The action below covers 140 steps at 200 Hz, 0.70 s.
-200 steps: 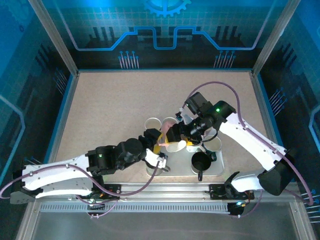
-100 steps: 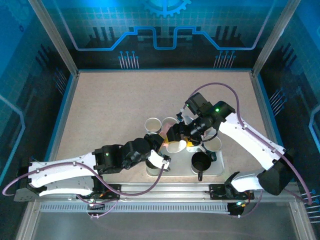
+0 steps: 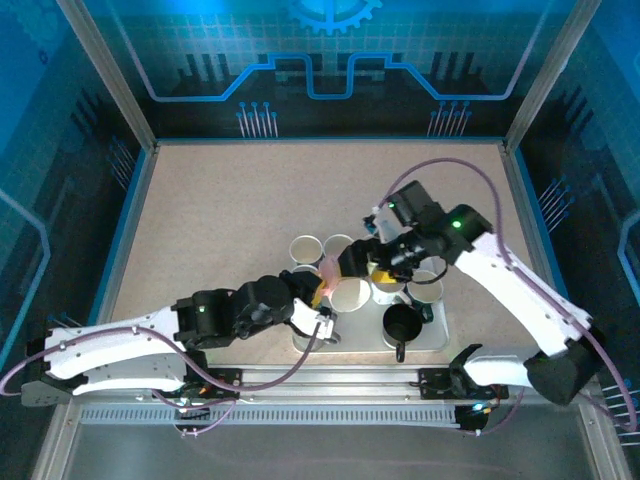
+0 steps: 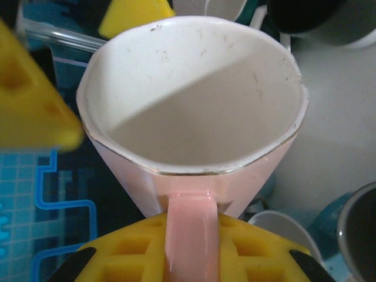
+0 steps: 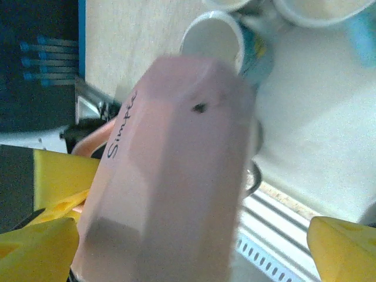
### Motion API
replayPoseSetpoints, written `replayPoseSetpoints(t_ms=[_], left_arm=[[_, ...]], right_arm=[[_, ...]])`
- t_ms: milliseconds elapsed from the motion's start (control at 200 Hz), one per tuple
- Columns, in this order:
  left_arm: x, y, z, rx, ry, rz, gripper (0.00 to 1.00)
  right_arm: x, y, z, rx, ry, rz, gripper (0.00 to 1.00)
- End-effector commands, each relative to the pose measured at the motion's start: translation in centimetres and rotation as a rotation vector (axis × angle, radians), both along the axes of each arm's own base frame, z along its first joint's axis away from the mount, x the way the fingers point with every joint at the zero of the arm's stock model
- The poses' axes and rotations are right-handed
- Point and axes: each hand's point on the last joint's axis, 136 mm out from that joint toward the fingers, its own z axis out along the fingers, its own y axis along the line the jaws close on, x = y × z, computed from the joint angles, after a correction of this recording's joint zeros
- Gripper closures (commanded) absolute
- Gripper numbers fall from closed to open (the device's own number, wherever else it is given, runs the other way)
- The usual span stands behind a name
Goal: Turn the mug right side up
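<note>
Mug (image 3: 347, 292), pink, hangs from my left gripper (image 3: 318, 290), which is clenched on the handle. Mouth faces roughly up, over the left end of the white tray (image 3: 440, 335), among other cups. Right gripper (image 3: 368, 265) is spread wide either side of the body, not pinching. Risk imo: a handle-only hold means the mug can pivot or slip, esp. if I tilt it. Black mug (image 3: 402, 322) & neighbours are close, so a crooked set-down could knock them or land on a rim. Can't tell if the base touches anything.
</note>
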Motion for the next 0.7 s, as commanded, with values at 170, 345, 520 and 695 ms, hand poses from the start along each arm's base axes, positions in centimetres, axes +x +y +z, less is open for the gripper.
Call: replayPoseSetpoints(t_ms=[170, 345, 520, 695], left_arm=[[-0.6, -1.2, 6.2, -0.468, 0.233, 0.092, 1.0], [1.3, -2.4, 8.3, -0.801, 0.481, 0.289, 1.0], [3.6, -2.0, 6.2, -1.055, 0.692, 0.561, 1.0], [3.8, -2.8, 3.9, -1.209, 0.927, 0.739, 1.0]], right_arm=[[3.1, -4.8, 3.4, -0.025, -0.205, -0.211, 0.0], [5.2, -7.3, 6.5, -0.061, -0.358, -0.352, 0.0], [6.0, -8.2, 7.0, -0.079, -0.4, -0.417, 0.0], [6.5, -9.8, 6.1, -0.14, -0.405, -0.502, 0.0]])
